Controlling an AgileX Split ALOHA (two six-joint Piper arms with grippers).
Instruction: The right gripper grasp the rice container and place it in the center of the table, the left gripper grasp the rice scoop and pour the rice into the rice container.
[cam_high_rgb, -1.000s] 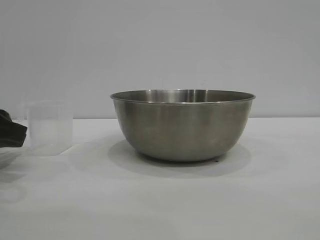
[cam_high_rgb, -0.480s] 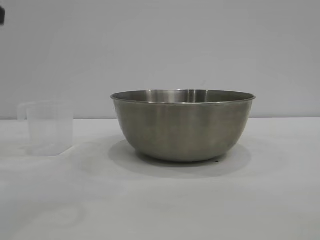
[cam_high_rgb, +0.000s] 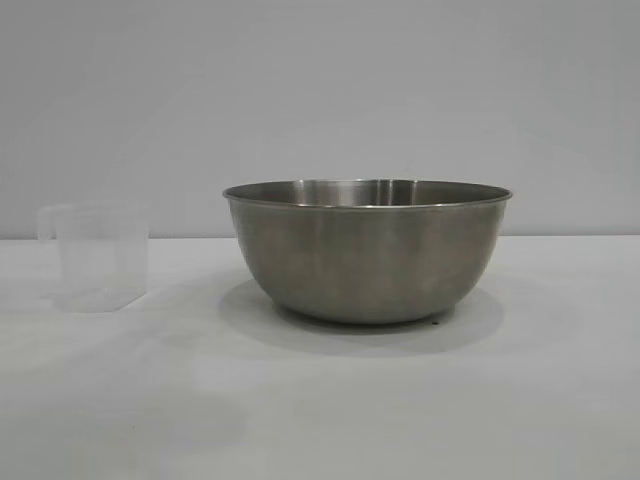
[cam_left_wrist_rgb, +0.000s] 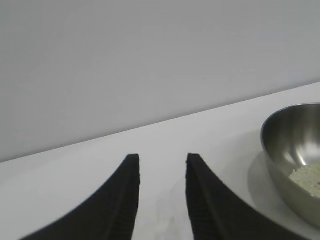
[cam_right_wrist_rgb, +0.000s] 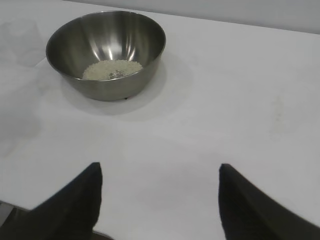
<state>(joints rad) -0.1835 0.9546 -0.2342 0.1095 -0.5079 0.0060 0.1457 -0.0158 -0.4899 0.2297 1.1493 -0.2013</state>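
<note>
Exterior view: bowl (cam_high_rgb: 366, 250) sits mid-table (cam_high_rgb: 400, 400) w/ rice (cam_right_wrist_rgb: 112, 69) inside, emptied scoop (cam_high_rgb: 98, 257) upright well left of it, so pour looks done; left claw (cam_left_wrist_rgb: 162, 165) narrowly open, empty; right claw (cam_right_wrist_rgb: 160, 175) wide open, empty.

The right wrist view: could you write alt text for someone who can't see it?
A steel bowl with a shallow patch of rice at its bottom stands on a white table. The open right gripper shows in the foreground, holding nothing. A faint clear scoop sits beside the bowl.
</note>
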